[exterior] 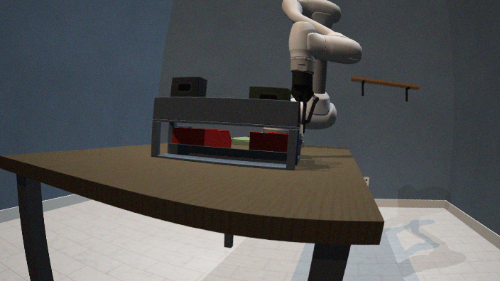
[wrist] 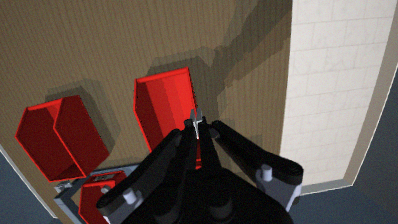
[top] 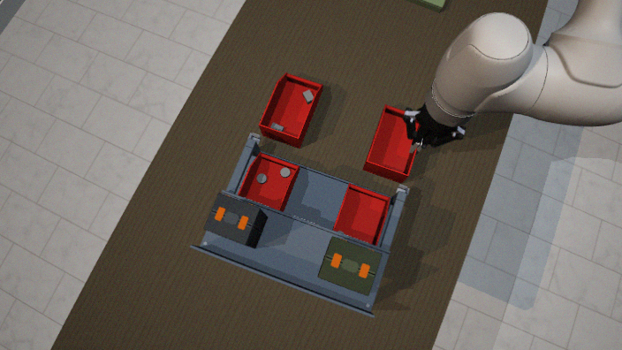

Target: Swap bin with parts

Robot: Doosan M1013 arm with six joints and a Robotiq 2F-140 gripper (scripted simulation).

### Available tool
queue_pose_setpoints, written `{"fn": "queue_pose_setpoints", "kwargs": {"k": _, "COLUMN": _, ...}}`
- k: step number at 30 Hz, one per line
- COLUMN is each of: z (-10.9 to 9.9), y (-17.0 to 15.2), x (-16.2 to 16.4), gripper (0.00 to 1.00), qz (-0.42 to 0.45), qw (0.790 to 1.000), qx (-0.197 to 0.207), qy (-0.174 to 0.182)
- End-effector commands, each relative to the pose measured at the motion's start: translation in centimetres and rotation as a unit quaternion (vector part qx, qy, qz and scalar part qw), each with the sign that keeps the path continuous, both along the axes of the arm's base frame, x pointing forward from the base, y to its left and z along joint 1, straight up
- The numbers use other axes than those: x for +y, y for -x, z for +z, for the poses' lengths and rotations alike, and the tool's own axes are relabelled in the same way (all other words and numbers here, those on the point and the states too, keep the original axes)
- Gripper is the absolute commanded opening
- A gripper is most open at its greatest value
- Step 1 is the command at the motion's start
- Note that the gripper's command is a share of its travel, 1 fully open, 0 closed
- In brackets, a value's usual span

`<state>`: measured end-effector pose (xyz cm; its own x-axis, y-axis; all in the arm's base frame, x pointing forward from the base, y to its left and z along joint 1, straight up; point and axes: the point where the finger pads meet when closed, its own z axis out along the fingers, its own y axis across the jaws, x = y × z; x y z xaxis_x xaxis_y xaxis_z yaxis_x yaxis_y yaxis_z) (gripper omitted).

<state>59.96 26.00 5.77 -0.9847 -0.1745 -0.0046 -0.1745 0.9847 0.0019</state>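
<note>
The red bin with grey parts (top: 291, 110) stands on the table behind the shelf (top: 305, 221); it also shows in the wrist view (wrist: 62, 137). The empty red bin (top: 390, 143) is at the table's right, just behind the shelf's right end. My gripper (top: 415, 143) points down and is shut on this bin's thin right wall, as the wrist view shows (wrist: 197, 122) on the bin (wrist: 167, 107). The shelf's lower board has a gap (top: 315, 190) in the middle. From the front view the gripper (exterior: 303, 106) is behind the shelf's right end, and the held bin is hidden.
On the shelf's lower board a red bin with two round parts (top: 269, 180) stands left of the gap and another red bin (top: 362, 213) right of it. A black case (top: 234, 219) and a green case (top: 350, 265) sit on the top board.
</note>
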Motion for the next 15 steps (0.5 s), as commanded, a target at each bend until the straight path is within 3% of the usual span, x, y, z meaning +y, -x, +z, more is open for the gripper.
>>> {"fn": "queue_pose_setpoints", "kwargs": {"k": 1, "z": -0.16, "y": 0.0, "x": 0.0, "gripper": 0.1, "qz": 0.0, "qw": 1.0, "qx": 0.0, "qy": 0.0}}
{"fn": "queue_pose_setpoints", "kwargs": {"k": 15, "z": -0.41, "y": 0.0, "x": 0.01, "gripper": 0.1, "qz": 0.0, "qw": 1.0, "qx": 0.0, "qy": 0.0}}
